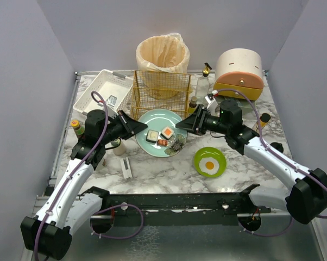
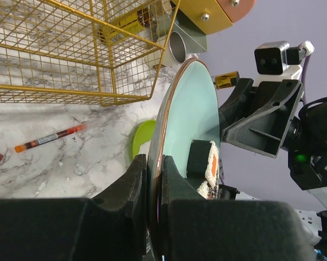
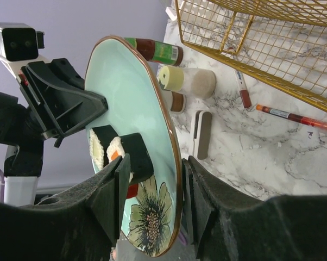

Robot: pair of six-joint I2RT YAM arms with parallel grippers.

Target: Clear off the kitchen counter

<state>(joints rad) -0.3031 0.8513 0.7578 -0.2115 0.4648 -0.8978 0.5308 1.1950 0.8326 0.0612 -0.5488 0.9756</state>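
Observation:
A teal plate [image 1: 155, 120] with a flower print carries sushi rolls [image 1: 167, 132] above the marble kitchen counter [image 1: 169, 174]. My left gripper [image 1: 142, 128] is shut on the plate's left rim. In the left wrist view the left gripper [image 2: 154, 179] has both pads pressed on the plate [image 2: 190, 109]. My right gripper [image 1: 182, 125] is at the plate's right rim. In the right wrist view the right gripper [image 3: 155, 179] stands open astride the plate [image 3: 120, 92], with a gap between the inner finger and the plate's face near the sushi rolls [image 3: 117, 149].
A gold wire basket [image 1: 161, 89], a lined bin [image 1: 162, 57] and a white slotted tray [image 1: 101, 92] stand behind the plate. A round bread box [image 1: 238, 73] is back right. A green dish with an egg [image 1: 209, 162], bottles [image 1: 76, 128] and a white bar [image 1: 126, 168] lie nearby.

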